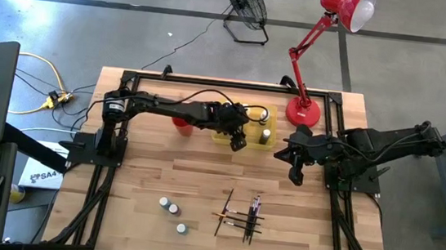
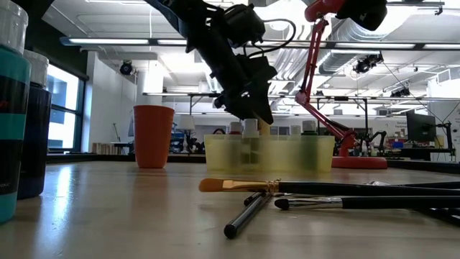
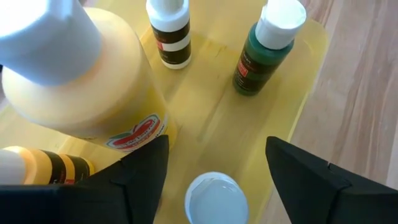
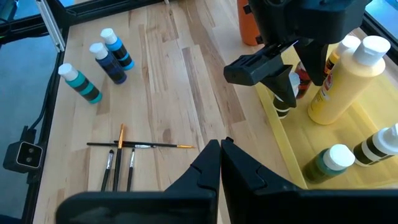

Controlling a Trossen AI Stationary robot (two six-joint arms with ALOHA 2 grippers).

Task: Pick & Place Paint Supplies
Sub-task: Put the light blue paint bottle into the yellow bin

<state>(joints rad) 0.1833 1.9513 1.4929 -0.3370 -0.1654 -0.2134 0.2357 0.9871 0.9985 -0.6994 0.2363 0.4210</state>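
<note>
My left gripper hangs open over the yellow tray, slanting down. Its fingers stand on either side of a white-capped bottle that stands upright on the tray floor, and gaps show on both sides of the cap. Also upright in the tray are a big yellow bottle, a green one and a brown-striped one. Three small bottles stand on the wood at the near left. Several brushes lie crossed near the front. My right gripper waits shut above the table's right side.
A red cup stands just left of the tray. A red desk lamp has its base at the far right, close to the tray. Black frame rails run along the table's sides. Bare wood lies between the tray and the brushes.
</note>
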